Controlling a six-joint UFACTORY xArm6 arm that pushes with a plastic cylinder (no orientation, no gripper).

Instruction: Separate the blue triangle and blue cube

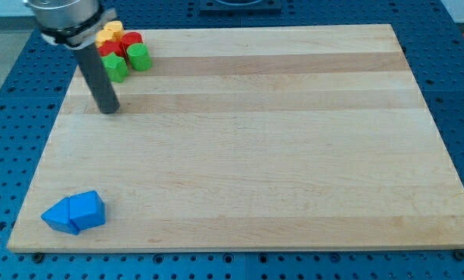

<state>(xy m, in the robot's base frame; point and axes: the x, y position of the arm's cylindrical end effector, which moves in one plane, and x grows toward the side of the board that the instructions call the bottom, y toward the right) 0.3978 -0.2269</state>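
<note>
The blue triangle (58,216) and the blue cube (88,210) lie touching each other at the board's bottom left corner, the triangle on the view's left. My tip (108,110) rests on the board near the top left, far above the blue pair and just below a cluster of other blocks.
A tight cluster sits at the board's top left: yellow blocks (109,33), red blocks (127,43) and green blocks (137,57). The wooden board (294,155) lies on a blue perforated table.
</note>
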